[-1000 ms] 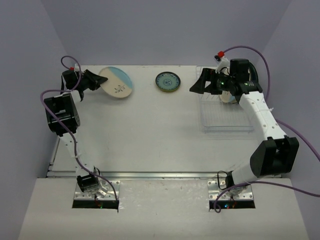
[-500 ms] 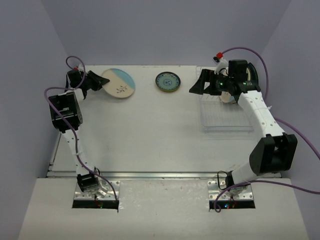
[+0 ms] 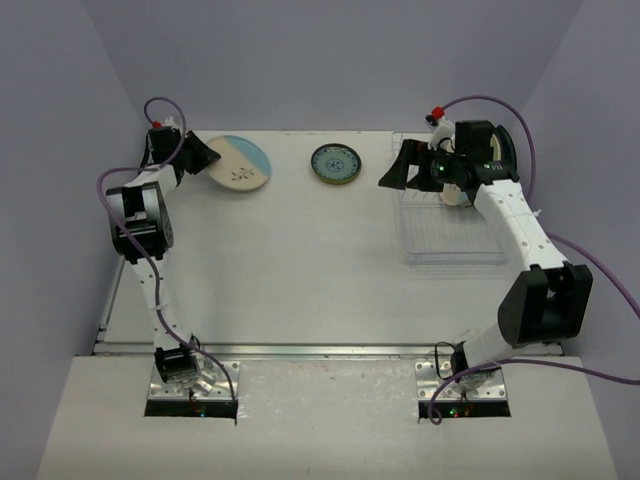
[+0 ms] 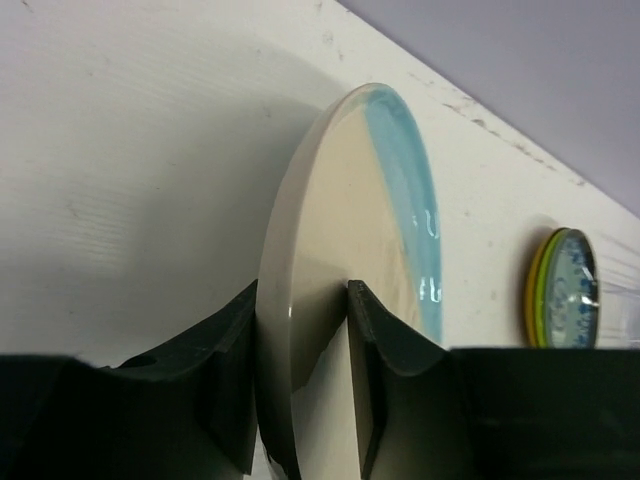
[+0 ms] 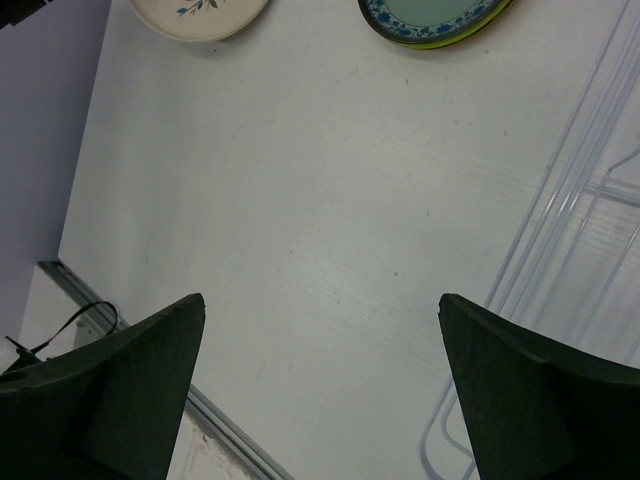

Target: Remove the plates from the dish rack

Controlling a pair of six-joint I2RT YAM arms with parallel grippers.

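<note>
**newb:** where's stuff now?

**me:** dish rack (image 3: 455, 260) runs just outside one finger of my right gripper (image 5: 320, 300), jaws wide, empty. Rim of the cream-and-blue plate (image 4: 340, 220) sits between my left gripper (image 4: 300, 290) jaws; can't tell if it's pinched. Glazed, stiff, chippable I reckon, so rim grabs only.

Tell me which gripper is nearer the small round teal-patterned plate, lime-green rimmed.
Right: right gripper just right of the small teal-patterned plate; left gripper far left, at the cream-and-blue round plate.
</note>
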